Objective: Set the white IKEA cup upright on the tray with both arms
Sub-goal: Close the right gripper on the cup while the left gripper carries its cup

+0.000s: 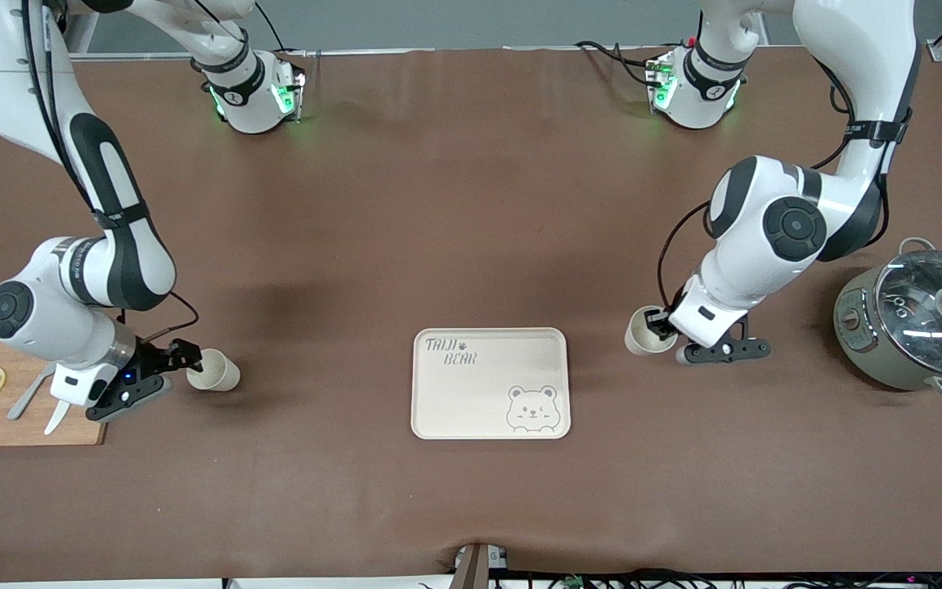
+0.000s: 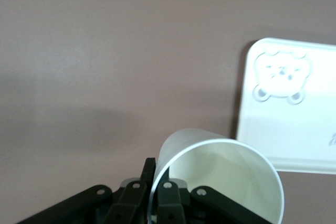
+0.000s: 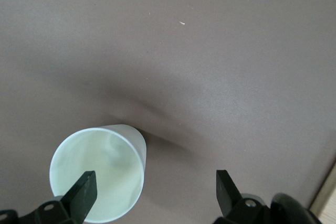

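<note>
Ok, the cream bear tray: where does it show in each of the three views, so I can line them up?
Front view: the tray lies low on the table, midway between the two cups.
Left wrist view: one end of it with the bear face shows at the picture's edge, past the cup that the left gripper holds by the rim.
Right wrist view: not in it.
Shared landmark: the bear face drawing.

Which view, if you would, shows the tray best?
The front view: the whole tray shows, lettering and bear face included, lying between the two cups. The left wrist view catches only its bear-face corner and part of its edge; the right wrist view shows none of it.
</note>
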Tool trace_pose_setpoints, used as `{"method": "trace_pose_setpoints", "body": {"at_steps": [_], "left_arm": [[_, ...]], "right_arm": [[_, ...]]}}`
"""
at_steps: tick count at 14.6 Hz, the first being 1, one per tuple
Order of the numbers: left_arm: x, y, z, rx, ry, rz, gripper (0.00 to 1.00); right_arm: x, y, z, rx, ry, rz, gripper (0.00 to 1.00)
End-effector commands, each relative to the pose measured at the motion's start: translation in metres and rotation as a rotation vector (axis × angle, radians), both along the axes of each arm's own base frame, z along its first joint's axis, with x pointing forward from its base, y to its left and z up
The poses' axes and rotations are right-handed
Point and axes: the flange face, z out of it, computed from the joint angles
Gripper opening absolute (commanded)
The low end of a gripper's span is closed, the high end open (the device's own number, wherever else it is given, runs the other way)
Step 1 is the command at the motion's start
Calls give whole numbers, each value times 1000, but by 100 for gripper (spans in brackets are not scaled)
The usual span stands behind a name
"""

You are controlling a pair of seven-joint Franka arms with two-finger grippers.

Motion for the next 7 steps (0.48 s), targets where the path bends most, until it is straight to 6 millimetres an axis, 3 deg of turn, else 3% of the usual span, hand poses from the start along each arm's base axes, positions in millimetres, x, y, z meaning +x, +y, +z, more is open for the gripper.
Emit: {"method": "trace_pose_setpoints", "body": {"at_steps": [1, 6, 7], "left_arm": [[12, -34, 8, -13, 5, 53, 0], [15, -114, -29, -39, 40, 168, 0], [15, -122, -36, -38, 47, 179, 0]], "right_arm": [[12, -1, -11, 19, -6, 11, 100], [15, 3, -26, 19, -3, 16, 100], [15, 5, -28, 18, -3, 19, 100]]}}
